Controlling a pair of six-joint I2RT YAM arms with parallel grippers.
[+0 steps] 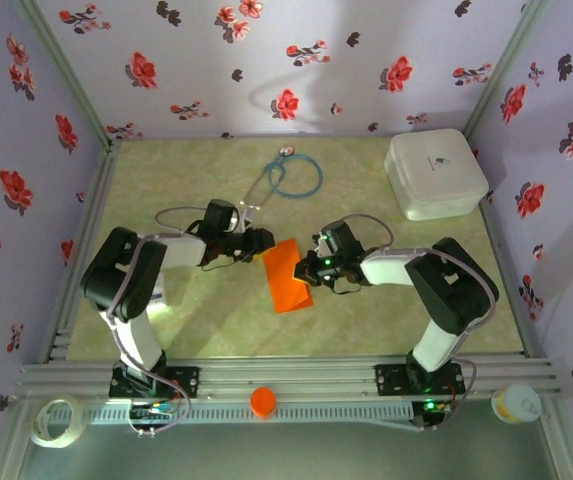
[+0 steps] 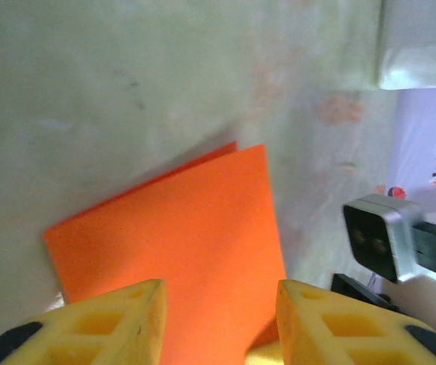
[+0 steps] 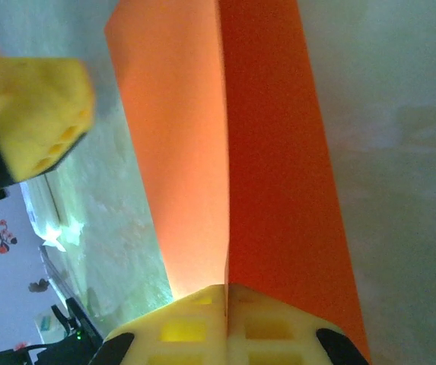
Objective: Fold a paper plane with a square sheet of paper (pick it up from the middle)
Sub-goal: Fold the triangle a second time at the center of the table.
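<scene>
Two arms meet over the table (image 1: 216, 330). White box (image 1: 436, 173) in far right corner, well apart. Orange paper (image 1: 288, 275) lies mid-table between the grippers, folded double, layers slightly offset. The right gripper (image 1: 316, 268) is pinched tight on its right edge. The left gripper (image 1: 264, 240) is at its left edge, fingers (image 2: 119, 319) spread wide; contact unclear. Small cap (image 1: 264, 401) on near rail.
</scene>
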